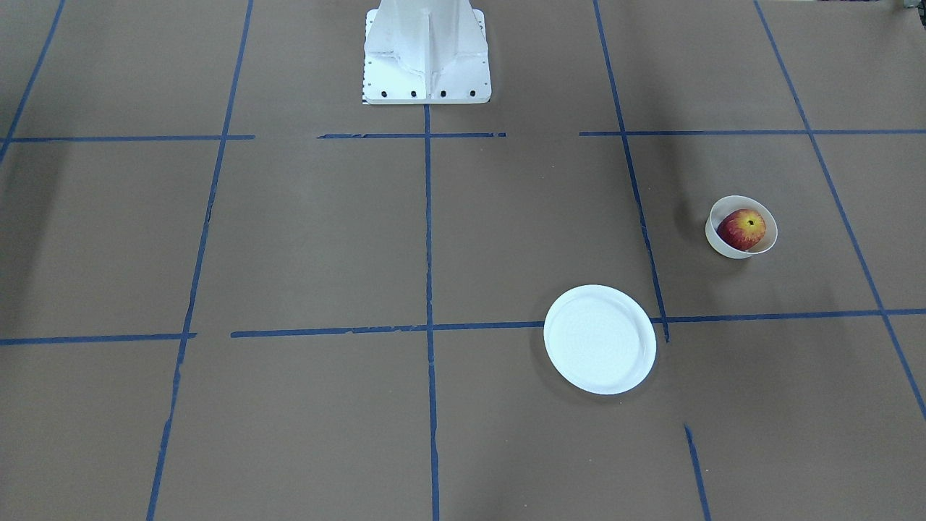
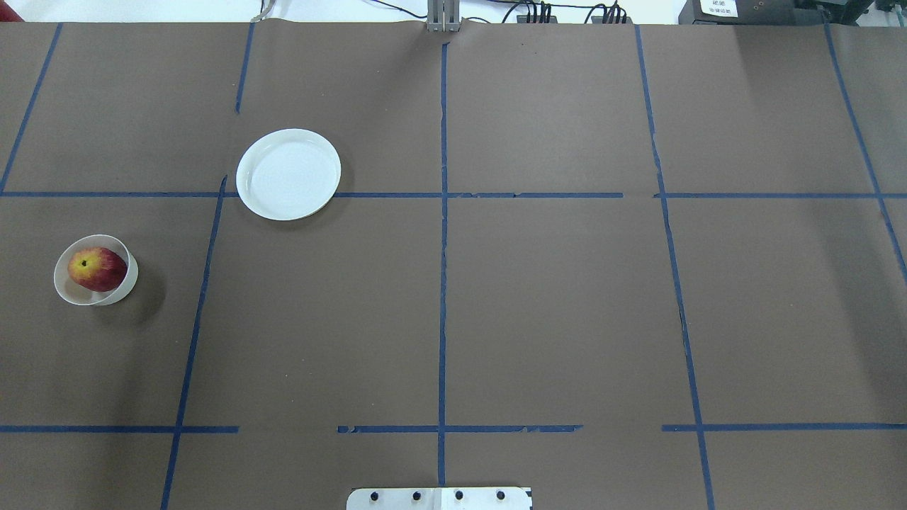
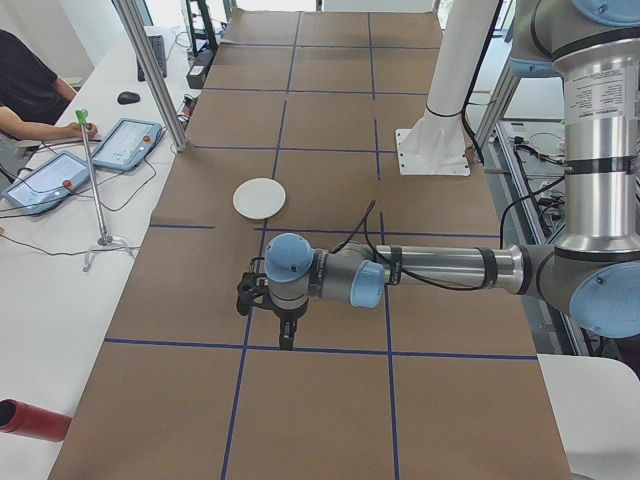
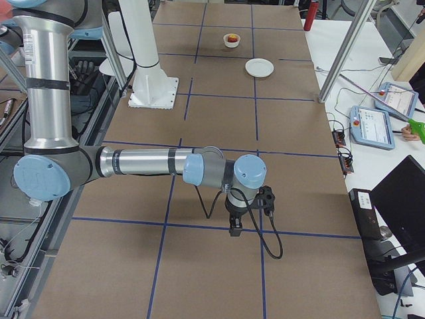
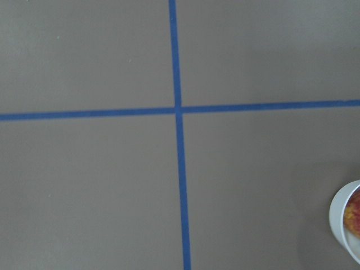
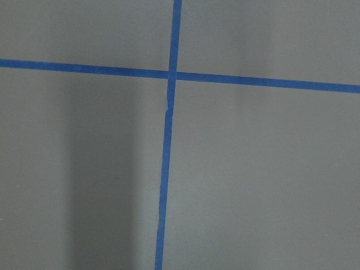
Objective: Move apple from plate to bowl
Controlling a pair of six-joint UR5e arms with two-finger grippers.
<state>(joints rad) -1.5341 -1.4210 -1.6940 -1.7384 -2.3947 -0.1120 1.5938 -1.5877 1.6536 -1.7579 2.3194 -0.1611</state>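
The red apple (image 1: 741, 229) with its yellow stem patch lies inside the small white bowl (image 1: 720, 242), seen on the overhead view's left (image 2: 96, 269), bowl wall (image 2: 132, 278). The flat white plate (image 1: 599, 340) is empty; it lies apart from the bowl (image 2: 288, 173). The left wrist view shows only the bowl's rim (image 5: 336, 216) and a sliver of apple (image 5: 353, 216) at its right edge. The left gripper (image 3: 287, 340) and the right gripper (image 4: 235, 230) hang above bare table and show only in the side views. I cannot tell whether they are open or shut.
The robot's white base (image 1: 425, 58) stands at the table's robot side. Blue tape lines grid the brown table. A red cylinder (image 3: 30, 420) lies off the table's end near the bowl. Tablets (image 3: 122, 142) and a seated person (image 3: 25, 85) are beside the table.
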